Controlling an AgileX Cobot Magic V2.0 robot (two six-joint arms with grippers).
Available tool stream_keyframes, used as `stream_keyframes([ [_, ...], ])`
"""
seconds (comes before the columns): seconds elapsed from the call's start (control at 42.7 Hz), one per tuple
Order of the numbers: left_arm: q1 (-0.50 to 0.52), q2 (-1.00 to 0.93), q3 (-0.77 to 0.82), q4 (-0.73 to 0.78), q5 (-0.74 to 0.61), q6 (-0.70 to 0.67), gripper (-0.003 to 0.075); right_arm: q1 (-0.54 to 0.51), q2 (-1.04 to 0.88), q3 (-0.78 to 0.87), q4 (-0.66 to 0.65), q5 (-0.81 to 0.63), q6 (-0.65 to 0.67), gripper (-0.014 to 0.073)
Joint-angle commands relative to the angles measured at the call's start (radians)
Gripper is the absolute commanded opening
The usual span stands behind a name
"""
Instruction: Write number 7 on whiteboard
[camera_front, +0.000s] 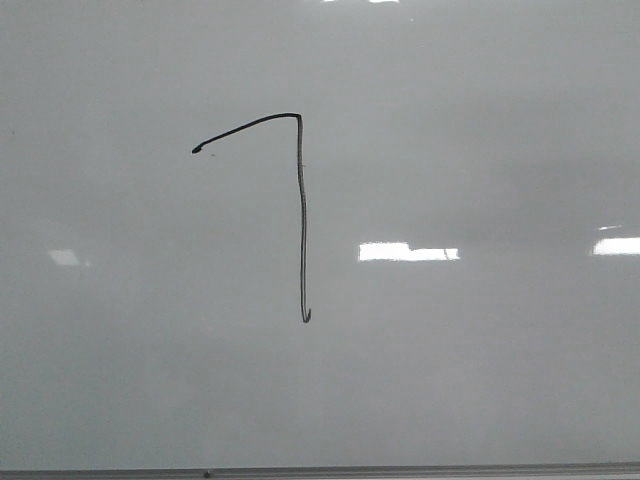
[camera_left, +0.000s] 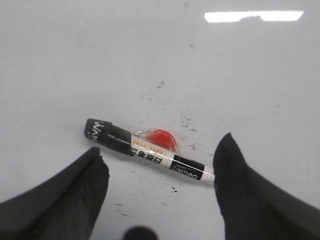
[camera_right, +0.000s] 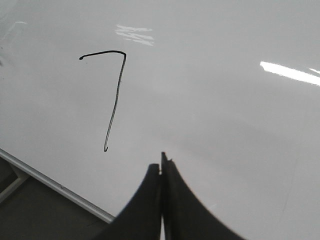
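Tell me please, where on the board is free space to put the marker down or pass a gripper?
The whiteboard is bare right of the number 7, also left of its long stroke and below its hook down to the frame edge. It is crowded only around the marker with a red object beside it, between the open left gripper's fingers. The right gripper is shut, empty.

Number 7 (camera_front: 301, 215) drawn in thin black marker line: slanted top stroke rising to a sharp corner, joined to a long near-vertical stroke ending in a tiny hook. Sits left of centre on the whiteboard (camera_front: 480, 380), glossy pale grey-white, bright rectangular reflections, thin grey metal frame along the near edge.
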Motion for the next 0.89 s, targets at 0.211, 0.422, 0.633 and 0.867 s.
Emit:
stream_keyframes([
  [0.211,-0.001,-0.392,0.068,0.002,0.008,-0.01,0.0237,-0.005,0.002,-0.025,0.029,-0.064,0.0,-0.0059],
  [0.422,-0.001,-0.595,0.107,0.002,0.073,-0.01,-0.0006,-0.005,0.002,-0.025,0.029,-0.064,0.0,-0.0059],
  [0.633,-0.001,-0.694,0.109,0.002,0.08,-0.01,-0.002,-0.005,0.002,-0.025,0.029,-0.064,0.0,-0.0059],
  [0.867,-0.001,-0.698,0.109,0.002,0.076,-0.01,-0.002,-0.005,0.002,-0.025,0.029,-0.063,0.0,-0.0059],
])
